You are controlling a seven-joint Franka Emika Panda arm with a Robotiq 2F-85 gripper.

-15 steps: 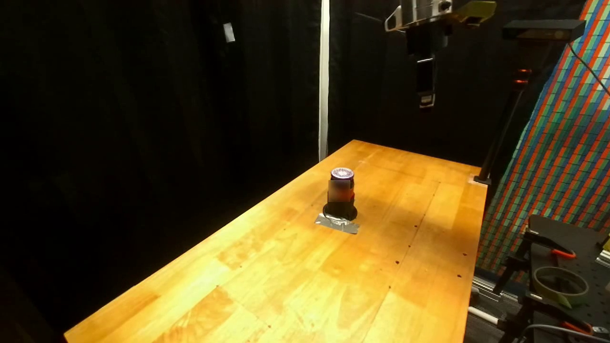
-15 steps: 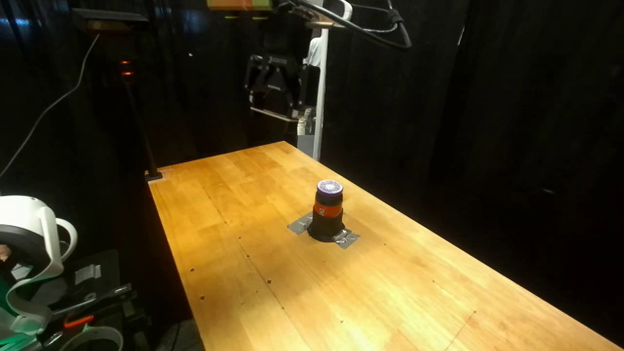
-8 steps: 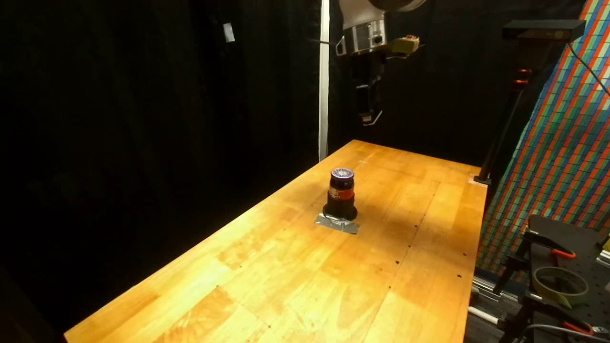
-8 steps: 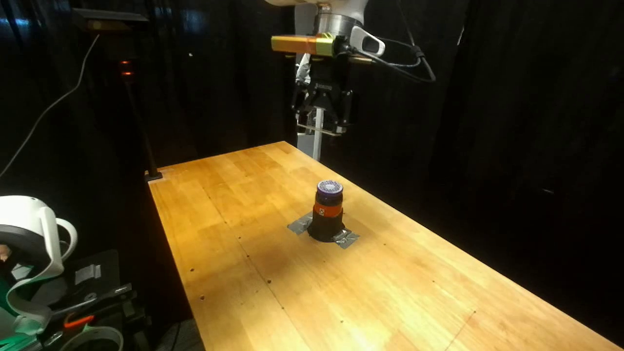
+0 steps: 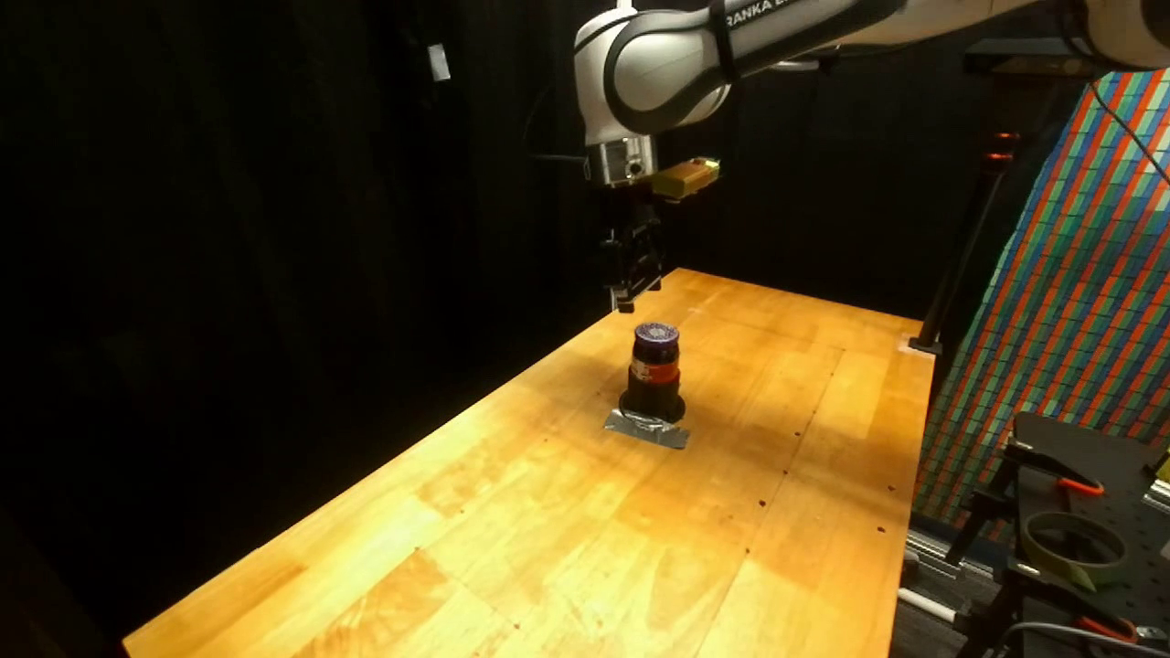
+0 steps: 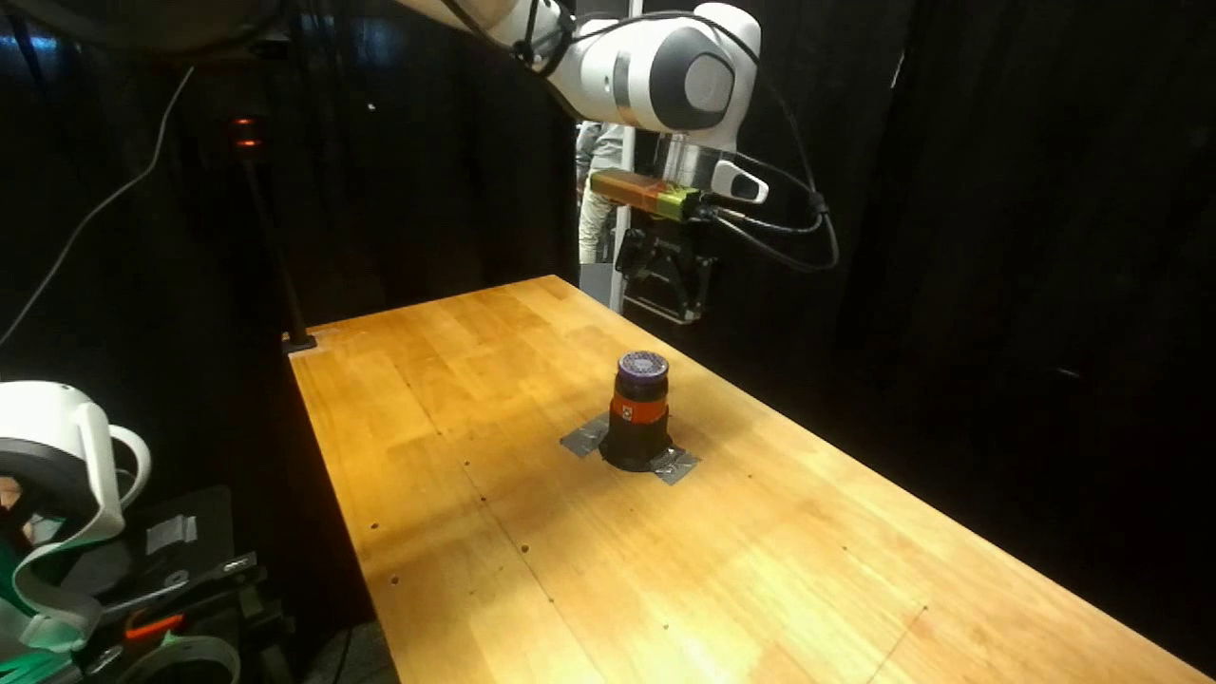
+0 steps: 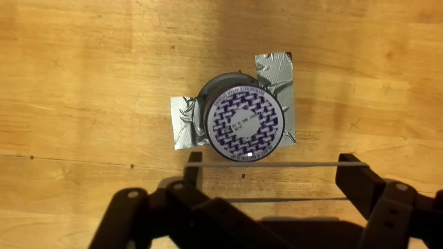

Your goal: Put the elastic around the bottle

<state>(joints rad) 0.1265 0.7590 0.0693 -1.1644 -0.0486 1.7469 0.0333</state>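
Note:
The bottle (image 5: 655, 370) is small and dark with an orange-red band and a patterned lid. It stands upright in a black base (image 6: 635, 446) on the wooden table in both exterior views. In the wrist view its lid (image 7: 245, 122) lies above the line between my fingertips. My gripper (image 7: 271, 173) is open, its fingers wide apart. The pale elastic (image 7: 294, 164) is stretched around both fingers in two parallel strands. The near strand passes just at the lid's lower edge in the picture. In both exterior views my gripper (image 6: 662, 306) hangs above the bottle's height and behind it, apart from it.
Grey tape strips (image 7: 277, 76) fix the base to the wooden table (image 5: 731, 585). A dark post (image 5: 969, 247) with a camera stands at the table's far corner. A side stand (image 5: 1051, 439) with a tape roll and a white headset (image 6: 47, 437) are beside the table.
My gripper has come down and moved closer to the bottle, carrying the elastic stretched on its fingers. More of the arm shows in both exterior views. The bottle has not moved.

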